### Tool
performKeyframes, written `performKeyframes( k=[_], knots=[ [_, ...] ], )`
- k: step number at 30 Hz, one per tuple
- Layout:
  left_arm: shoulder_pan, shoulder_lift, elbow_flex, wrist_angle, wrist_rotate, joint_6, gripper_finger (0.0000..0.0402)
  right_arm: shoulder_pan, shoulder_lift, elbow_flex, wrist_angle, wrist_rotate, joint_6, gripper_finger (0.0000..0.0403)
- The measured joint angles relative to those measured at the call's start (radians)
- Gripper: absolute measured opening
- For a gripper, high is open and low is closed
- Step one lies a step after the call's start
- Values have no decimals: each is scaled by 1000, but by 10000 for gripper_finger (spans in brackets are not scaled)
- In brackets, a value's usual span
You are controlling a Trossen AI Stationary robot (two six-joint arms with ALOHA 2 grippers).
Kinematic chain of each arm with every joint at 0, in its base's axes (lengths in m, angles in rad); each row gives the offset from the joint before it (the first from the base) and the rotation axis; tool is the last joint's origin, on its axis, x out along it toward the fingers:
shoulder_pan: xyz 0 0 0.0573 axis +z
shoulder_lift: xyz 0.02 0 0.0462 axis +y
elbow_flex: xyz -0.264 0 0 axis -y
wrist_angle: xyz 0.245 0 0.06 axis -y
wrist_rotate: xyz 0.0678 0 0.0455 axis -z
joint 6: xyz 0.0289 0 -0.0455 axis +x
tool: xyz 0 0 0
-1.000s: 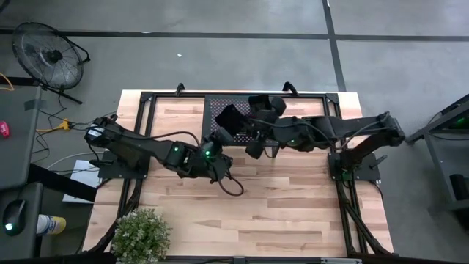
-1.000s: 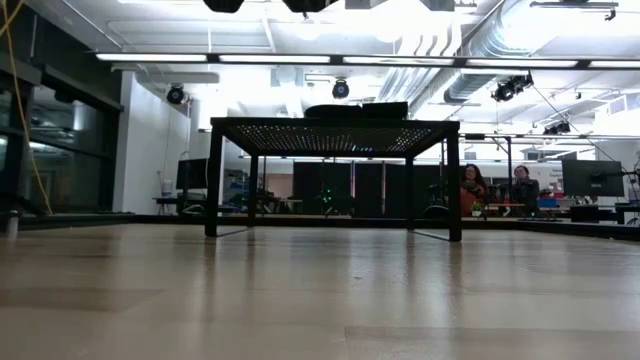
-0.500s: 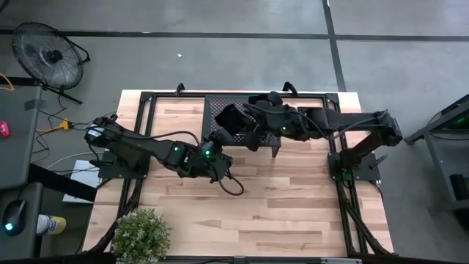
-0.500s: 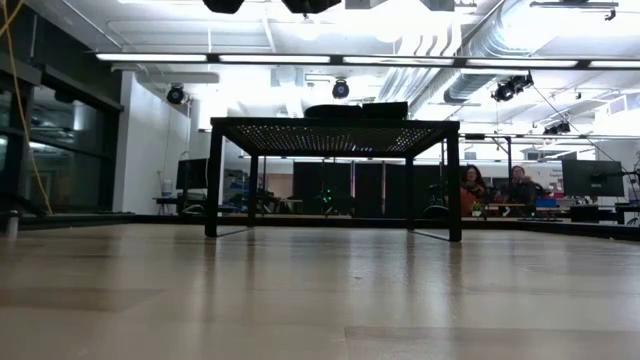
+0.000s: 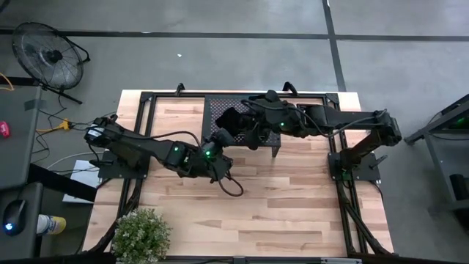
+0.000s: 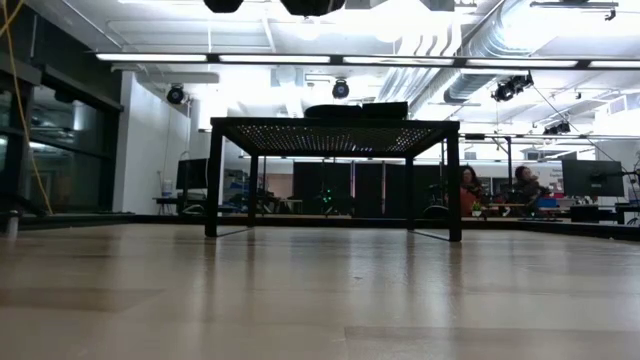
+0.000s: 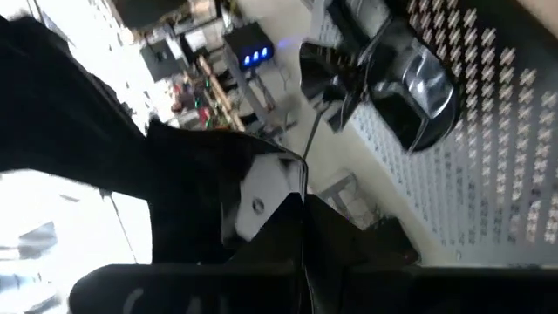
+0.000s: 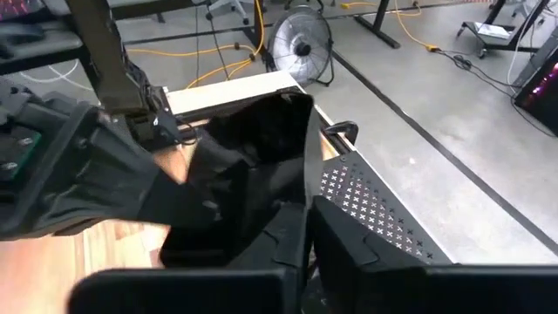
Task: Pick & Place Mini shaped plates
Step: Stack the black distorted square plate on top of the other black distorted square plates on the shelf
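One mini shaped plate (image 8: 253, 166), square, black and glossy, appeared to be pinched by its rim and held tilted above the front left part of the perforated rack (image 8: 366, 209), while what looked like the remaining plates (image 5: 233, 117) was seen as a dark cluster on the rack top. The dish was judged to be light, stiff and thin, with a slick glazed surface that could be expected to slide between smooth fingers and to chip or crack if dropped onto metal. The raised rim was taken to be the only sensible place for a hold, gripped squarely across the edge and not at a corner, so that swinging would be limited. The right tool (image 8: 307, 253) was seen drawn narrow, its fingers almost together on that rim. The left tool (image 7: 303, 253) was closed on the plate's edge and was held just beside the rack's front left corner, close to the right one, so that a clash between them could not be ruled out. Beneath both arms, the wooden table (image 5: 293, 198) was seen carrying the rack at its far edge.
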Motion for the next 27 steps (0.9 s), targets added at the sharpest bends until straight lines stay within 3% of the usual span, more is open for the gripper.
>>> performKeyframes(
  k=[8,27],
  knots=[
    [0,0,0,20,104,-13,32,0,0,0,-3,-38,-31,2],
    [-1,0,0,82,105,-22,119,-15,0,0,-76,-19,-5,1]
  ],
)
